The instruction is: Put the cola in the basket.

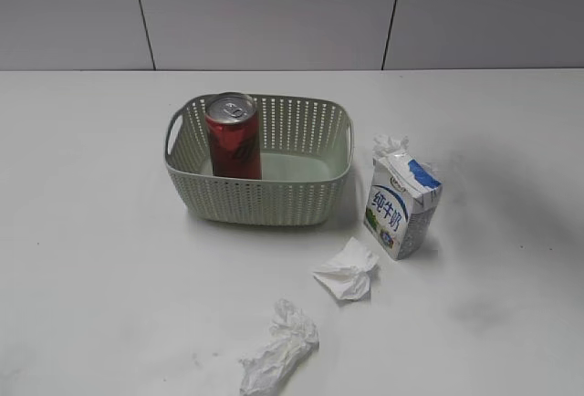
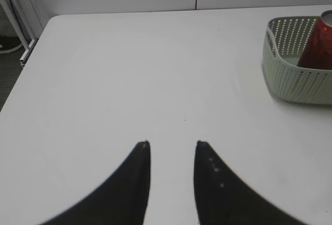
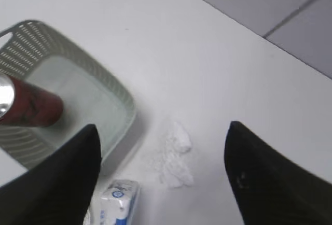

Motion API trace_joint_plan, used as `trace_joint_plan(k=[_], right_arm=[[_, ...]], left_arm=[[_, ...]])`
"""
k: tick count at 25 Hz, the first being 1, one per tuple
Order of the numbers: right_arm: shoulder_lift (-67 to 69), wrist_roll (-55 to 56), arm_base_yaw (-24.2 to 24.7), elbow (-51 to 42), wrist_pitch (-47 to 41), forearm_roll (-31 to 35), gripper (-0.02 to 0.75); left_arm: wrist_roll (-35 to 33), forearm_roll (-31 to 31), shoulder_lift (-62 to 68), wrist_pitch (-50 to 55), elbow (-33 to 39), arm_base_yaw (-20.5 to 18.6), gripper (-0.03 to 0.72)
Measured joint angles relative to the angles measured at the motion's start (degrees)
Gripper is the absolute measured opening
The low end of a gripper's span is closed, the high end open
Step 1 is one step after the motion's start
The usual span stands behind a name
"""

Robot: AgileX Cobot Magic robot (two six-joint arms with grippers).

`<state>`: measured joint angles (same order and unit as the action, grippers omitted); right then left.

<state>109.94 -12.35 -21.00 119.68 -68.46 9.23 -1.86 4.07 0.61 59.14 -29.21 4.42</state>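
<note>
White laminate table, carrying every item in the scene; neither arm appears in the exterior view. Basket, pale sage-green perforated plastic, resting flat on the table, ahead and to the right of the left pincer and ahead and to the left of the right pincer, well clear of both. Milk carton, white and blue, standing slightly tilted just beside the basket's right end; in the right wrist view it lies below and just left of the midline between the right pincer's tips. Cola, red can with silver top, standing upright inside the basket toward its left end, its top rising above the rim; no pincer touches it. Crumpled tissues: one nearest the camera, one in front of the carton, one behind the carton, this third one lying directly ahead of the right pincer between its tips. Left pincer: tips spread by a narrow gap, holding nothing, over bare table. Right pincer: tips spread wide, holding nothing, raised above the table. Status, judged from this arrangement: the cola is already placed in the basket and released, so the task appears complete, with nothing left except perhaps parking the arms.
</note>
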Motion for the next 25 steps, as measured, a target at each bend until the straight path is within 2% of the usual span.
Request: trace_joint_plan(k=[4,9,15,25], right_arm=[[-5.5,5.7,6.5,-4.5,0.0,-3.2,0.558],[-12.0,7.2,12.8,-10.8,-0.9,-4.5,0.557],[-20.9,7.6,13.7,-23.0,-0.9,-3.7,0.558],[-44.2,7.7,13.7,-56.3,1.2,-1.7,0.557]], left_arm=[[0.0,0.0,0.0,0.0,0.0,0.0,0.237],[0.0,0.0,0.0,0.0,0.0,0.0,0.237],[0.0,0.0,0.0,0.0,0.0,0.0,0.237],[0.0,0.0,0.0,0.0,0.0,0.0,0.237]])
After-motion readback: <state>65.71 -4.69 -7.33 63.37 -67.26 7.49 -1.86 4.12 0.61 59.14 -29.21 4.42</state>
